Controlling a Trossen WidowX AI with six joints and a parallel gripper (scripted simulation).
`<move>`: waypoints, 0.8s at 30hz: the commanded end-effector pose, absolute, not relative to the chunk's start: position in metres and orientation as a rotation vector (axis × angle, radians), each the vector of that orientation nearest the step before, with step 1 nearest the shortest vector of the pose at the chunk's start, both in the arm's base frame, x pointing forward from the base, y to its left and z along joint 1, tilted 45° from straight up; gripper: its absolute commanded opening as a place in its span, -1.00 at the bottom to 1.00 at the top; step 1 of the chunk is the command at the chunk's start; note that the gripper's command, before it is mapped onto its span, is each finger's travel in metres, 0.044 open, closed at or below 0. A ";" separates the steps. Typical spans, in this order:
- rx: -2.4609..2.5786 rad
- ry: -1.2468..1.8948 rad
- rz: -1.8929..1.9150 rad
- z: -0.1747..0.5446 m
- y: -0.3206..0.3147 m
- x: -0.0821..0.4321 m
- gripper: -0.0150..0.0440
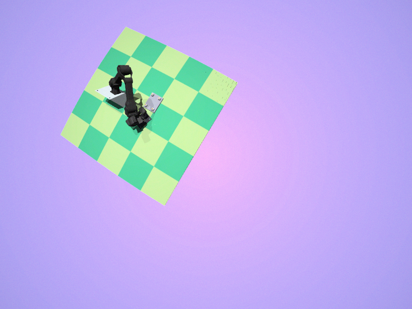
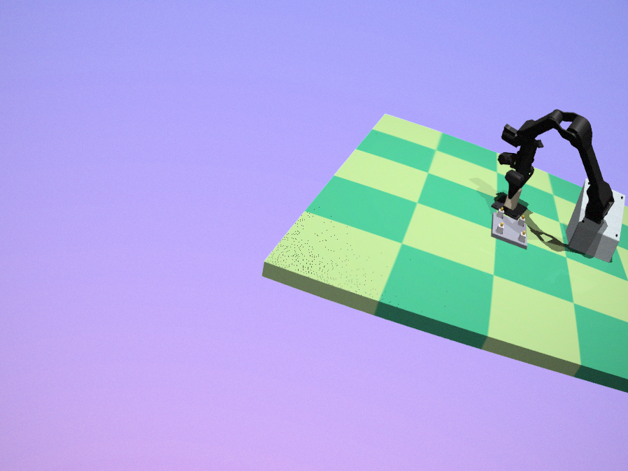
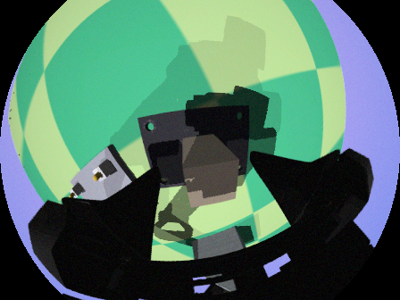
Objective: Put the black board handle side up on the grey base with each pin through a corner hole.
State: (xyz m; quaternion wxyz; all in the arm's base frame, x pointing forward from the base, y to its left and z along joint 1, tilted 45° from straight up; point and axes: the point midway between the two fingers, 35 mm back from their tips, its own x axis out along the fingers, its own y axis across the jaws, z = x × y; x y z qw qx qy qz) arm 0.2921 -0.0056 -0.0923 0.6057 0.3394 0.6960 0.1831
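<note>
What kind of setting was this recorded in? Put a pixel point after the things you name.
Probably a robot test bench: a single black arm (image 1: pixel 129 91) (image 2: pixel 554 121) on a grey block (image 1: pixel 116 100) (image 2: pixel 610 223), a checkered table top (image 1: pixel 179 146) (image 2: pixel 446 263) (image 3: pixel 107 58), and a pin-topped base (image 1: pixel 153 102) (image 2: pixel 510 234) (image 3: pixel 112 179) suggesting assembly practice.

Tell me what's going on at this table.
The robot arm has its open claw at the handle of the black board, with nothing gripped. The board lies on the table, right beside the grey base. All four gold pins stand bare, so the board has yet to go on. The claw looks lined up to take the handle next, though that is a guess.
</note>
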 end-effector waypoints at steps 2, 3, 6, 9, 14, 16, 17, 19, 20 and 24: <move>0.796 1.618 0.424 -0.099 0.003 0.289 1.00; 0.796 1.618 0.425 -0.100 0.004 0.289 1.00; 0.796 1.618 0.425 -0.103 0.007 0.288 1.00; 0.797 1.618 0.426 -0.106 0.010 0.288 1.00; 0.797 1.618 0.426 -0.106 0.010 0.288 0.64; 0.797 1.618 0.426 -0.106 0.010 0.288 0.47; 0.797 1.618 0.426 -0.106 0.010 0.288 0.38; 0.797 1.618 0.426 -0.106 0.010 0.288 0.20; 0.797 1.618 0.426 -0.106 0.010 0.288 0.11; 0.797 1.618 0.426 -0.106 0.010 0.288 -0.05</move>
